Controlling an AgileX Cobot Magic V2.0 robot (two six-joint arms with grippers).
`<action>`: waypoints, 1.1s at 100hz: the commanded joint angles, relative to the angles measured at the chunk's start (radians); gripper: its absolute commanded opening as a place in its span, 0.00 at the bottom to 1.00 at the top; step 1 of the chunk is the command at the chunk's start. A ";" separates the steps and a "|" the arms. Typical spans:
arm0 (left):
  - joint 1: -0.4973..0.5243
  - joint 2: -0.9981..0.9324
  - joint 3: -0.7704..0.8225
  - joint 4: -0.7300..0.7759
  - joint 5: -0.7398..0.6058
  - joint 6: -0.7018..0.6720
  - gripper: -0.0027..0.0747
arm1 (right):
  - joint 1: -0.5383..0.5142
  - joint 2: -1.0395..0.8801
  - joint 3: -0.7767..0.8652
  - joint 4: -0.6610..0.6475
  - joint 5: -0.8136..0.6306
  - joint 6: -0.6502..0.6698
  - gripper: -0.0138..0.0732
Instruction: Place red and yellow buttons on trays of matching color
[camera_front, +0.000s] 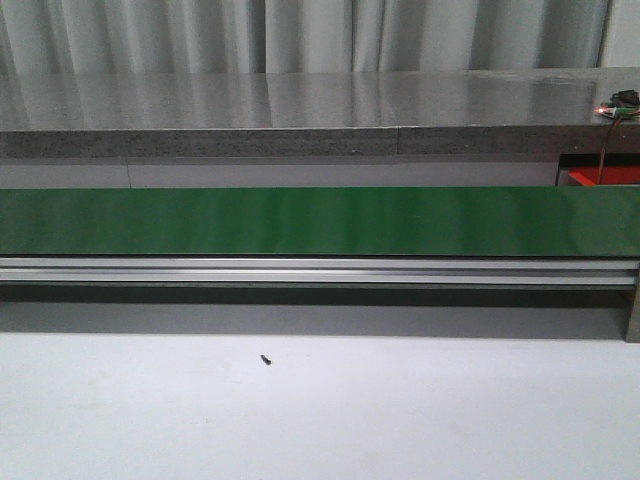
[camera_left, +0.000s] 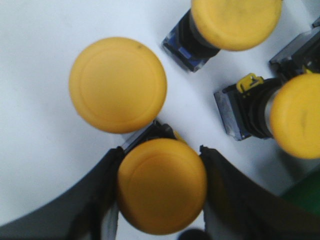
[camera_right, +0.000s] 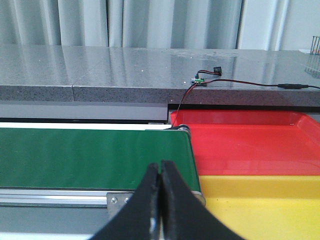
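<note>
In the left wrist view my left gripper is shut on a yellow button, its black fingers pressed against both sides of the cap, just over a white surface. Three other yellow buttons lie close by on that surface: one upright and two on their sides. In the right wrist view my right gripper is shut and empty, near the end of the green belt. Beside it are the red tray and the yellow tray. No red button shows. Neither gripper shows in the front view.
The green conveyor belt spans the front view on an aluminium rail, with a grey counter behind it. A corner of the red tray shows at the right. A small dark screw lies on the white table. Wires rest on the counter.
</note>
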 joint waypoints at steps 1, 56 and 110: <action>0.002 -0.083 -0.031 0.000 0.009 0.032 0.18 | -0.006 -0.017 -0.019 -0.011 -0.081 -0.005 0.08; -0.038 -0.352 -0.065 -0.074 0.140 0.298 0.18 | -0.006 -0.017 -0.019 -0.011 -0.081 -0.005 0.08; -0.264 -0.167 -0.296 -0.032 0.216 0.309 0.18 | -0.006 -0.017 -0.019 -0.011 -0.081 -0.005 0.08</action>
